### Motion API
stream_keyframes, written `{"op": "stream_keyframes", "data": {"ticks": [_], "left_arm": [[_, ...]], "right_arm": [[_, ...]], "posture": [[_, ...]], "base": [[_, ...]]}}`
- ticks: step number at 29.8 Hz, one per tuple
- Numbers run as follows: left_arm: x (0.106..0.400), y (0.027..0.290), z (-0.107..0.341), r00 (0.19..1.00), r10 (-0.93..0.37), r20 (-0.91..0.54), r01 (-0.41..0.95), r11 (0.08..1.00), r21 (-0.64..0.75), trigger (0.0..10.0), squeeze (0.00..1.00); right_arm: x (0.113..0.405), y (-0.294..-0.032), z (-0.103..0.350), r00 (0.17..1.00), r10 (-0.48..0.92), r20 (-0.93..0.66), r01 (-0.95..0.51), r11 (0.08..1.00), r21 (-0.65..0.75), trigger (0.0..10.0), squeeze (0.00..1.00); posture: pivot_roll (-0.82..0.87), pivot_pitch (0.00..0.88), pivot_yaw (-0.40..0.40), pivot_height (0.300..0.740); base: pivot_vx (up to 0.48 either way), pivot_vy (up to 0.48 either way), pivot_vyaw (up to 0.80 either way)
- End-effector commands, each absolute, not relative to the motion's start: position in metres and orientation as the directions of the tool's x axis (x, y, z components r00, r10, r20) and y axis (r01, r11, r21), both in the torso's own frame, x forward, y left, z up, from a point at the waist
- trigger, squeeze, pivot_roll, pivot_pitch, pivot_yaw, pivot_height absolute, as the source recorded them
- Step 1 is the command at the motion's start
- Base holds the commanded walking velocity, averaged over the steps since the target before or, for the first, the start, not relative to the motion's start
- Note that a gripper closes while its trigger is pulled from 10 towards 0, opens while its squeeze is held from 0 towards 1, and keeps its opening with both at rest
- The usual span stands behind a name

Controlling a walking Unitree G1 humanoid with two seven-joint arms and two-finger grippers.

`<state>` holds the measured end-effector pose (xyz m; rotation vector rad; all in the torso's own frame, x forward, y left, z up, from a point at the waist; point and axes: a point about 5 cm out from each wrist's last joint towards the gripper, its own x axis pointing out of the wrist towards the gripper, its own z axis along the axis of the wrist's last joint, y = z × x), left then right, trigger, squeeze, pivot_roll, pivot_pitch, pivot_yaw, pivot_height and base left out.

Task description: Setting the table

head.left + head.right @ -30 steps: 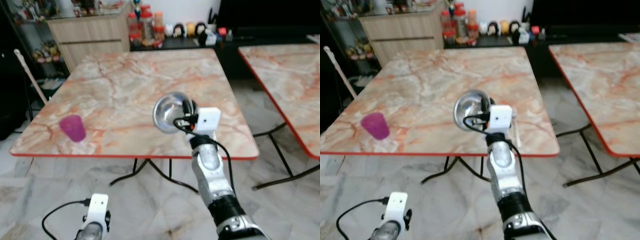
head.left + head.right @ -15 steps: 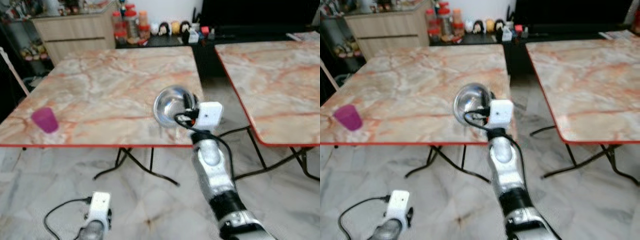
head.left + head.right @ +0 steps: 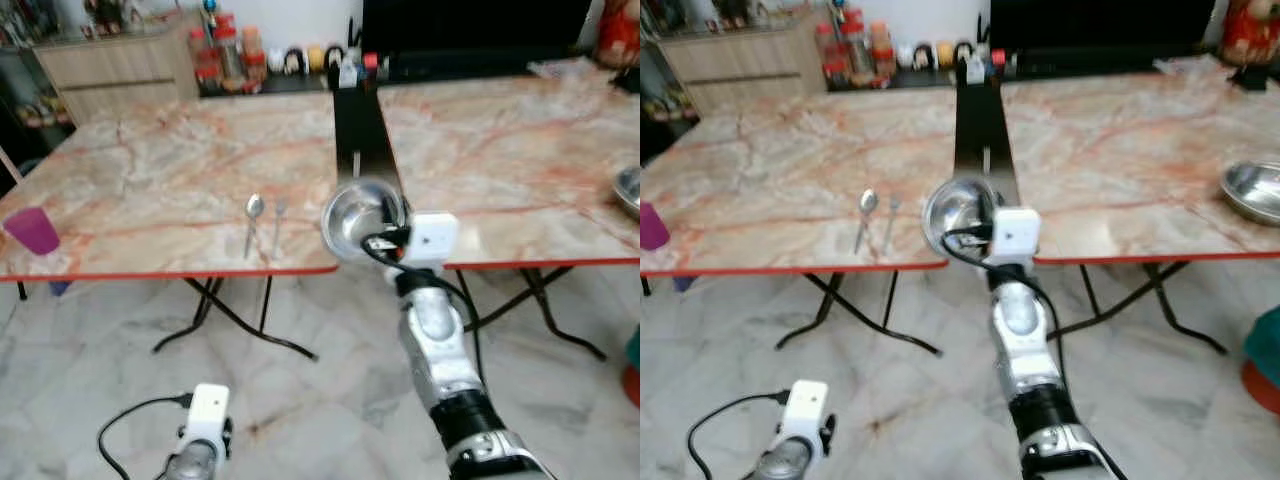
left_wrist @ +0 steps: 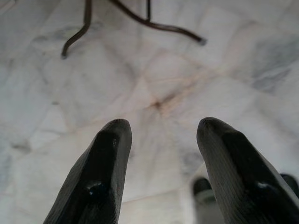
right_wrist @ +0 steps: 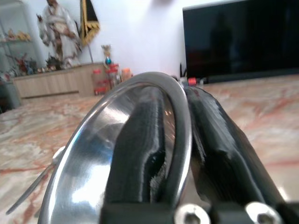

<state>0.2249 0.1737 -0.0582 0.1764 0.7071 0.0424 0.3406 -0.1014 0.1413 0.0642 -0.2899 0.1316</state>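
Note:
My right gripper point(image 3: 388, 218) is shut on the rim of a steel bowl point(image 3: 355, 218), holding it tilted on edge in front of the gap between two marble tables. In the right wrist view the fingers point(image 5: 140, 140) pinch the bowl's rim point(image 5: 180, 116). A spoon point(image 3: 252, 216) and a fork point(image 3: 277, 222) lie side by side near the front edge of the left table point(image 3: 150, 170). A purple cup point(image 3: 32, 230) stands at that table's front left. A second steel bowl point(image 3: 1255, 188) rests on the right table point(image 3: 500, 150). My left gripper point(image 4: 161, 140) hangs open over the floor.
A wooden cabinet point(image 3: 110, 65) and a low dark shelf with jars and bottles point(image 3: 225, 50) stand behind the tables. A dark television point(image 3: 470, 25) sits at the back. Folding table legs point(image 3: 230, 310) cross the marble floor. Something teal and red point(image 3: 1265, 360) sits at the far right.
The camera has swung right: the left table and purple cup slid left, the spoon, fork and second bowl came into view. The right gripper still holds the bowl.

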Motion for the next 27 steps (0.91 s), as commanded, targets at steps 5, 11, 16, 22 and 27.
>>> {"op": "stream_keyframes", "data": {"ticks": [5,11,16,22,27], "left_arm": [[0.224,0.187,-0.057,0.757,0.131,-0.641,0.008,0.978,0.209,10.0,0.00],[0.223,0.186,-0.058,0.756,0.133,-0.641,-0.001,0.979,0.202,10.0,0.00],[0.223,0.185,-0.059,0.753,0.127,-0.646,0.003,0.981,0.196,10.0,0.00],[0.220,0.181,-0.062,0.728,0.088,-0.680,0.020,0.989,0.149,10.0,0.00],[0.217,0.179,-0.064,0.718,0.073,-0.693,0.027,0.991,0.132,10.0,0.00]], "right_arm": [[0.326,-0.088,0.117,0.952,0.210,0.224,-0.212,0.977,-0.015,10.0,0.00],[0.312,-0.099,0.061,0.977,0.211,-0.023,-0.212,0.977,-0.017,10.0,0.00],[0.298,-0.110,0.023,0.957,0.182,-0.227,-0.197,0.979,-0.045,10.0,0.00],[0.264,-0.131,-0.027,0.859,0.132,-0.495,-0.171,0.985,-0.036,10.0,0.00],[0.247,-0.140,-0.043,0.808,0.083,-0.583,-0.134,0.990,-0.044,10.0,0.00]], "posture": [[-0.02,0.000,0.054,0.740],[-0.02,0.000,0.050,0.740],[-0.02,0.000,0.053,0.740],[-0.02,0.000,0.053,0.740],[-0.01,0.000,0.061,0.740]], "base": [[0.000,-0.382,0.00],[0.000,-0.382,0.00],[0.000,-0.358,0.00],[0.000,0.000,0.00],[0.000,0.000,0.00]]}}
